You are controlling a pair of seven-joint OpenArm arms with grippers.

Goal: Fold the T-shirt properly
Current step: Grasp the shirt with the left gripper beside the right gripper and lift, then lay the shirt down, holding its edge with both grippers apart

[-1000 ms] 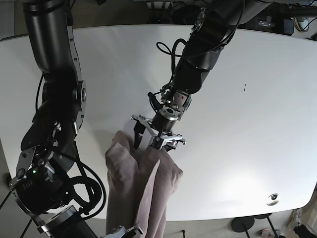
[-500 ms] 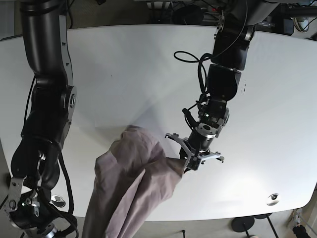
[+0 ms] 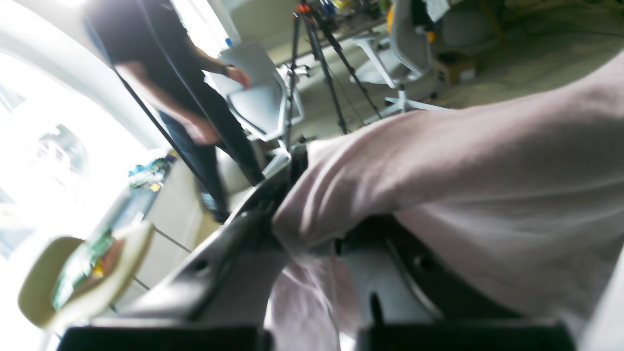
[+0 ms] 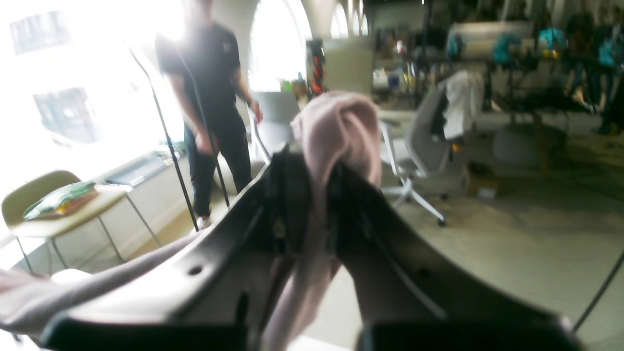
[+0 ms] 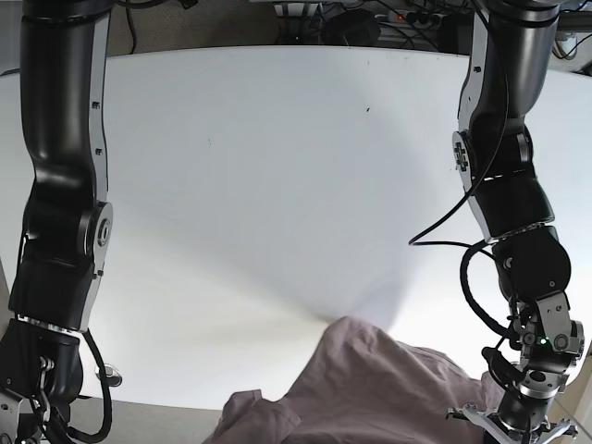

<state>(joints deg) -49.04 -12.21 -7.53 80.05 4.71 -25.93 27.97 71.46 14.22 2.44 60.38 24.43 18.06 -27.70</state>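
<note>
Left claw (image 3: 312,234) is clenched on a fold of the pink T-shirt (image 3: 463,185), and the right claw (image 4: 312,195) likewise pinches a bunched edge of it. Between them the shirt (image 5: 388,388) hangs slack over the near edge of the white desk (image 5: 277,185). Light, soft and limp, it will sag and crease wherever unsupported; shoulder seams or hem corners look the best holds. Compared with half a second earlier, both arms have drawn apart and nearer, spreading the cloth wider.
</note>
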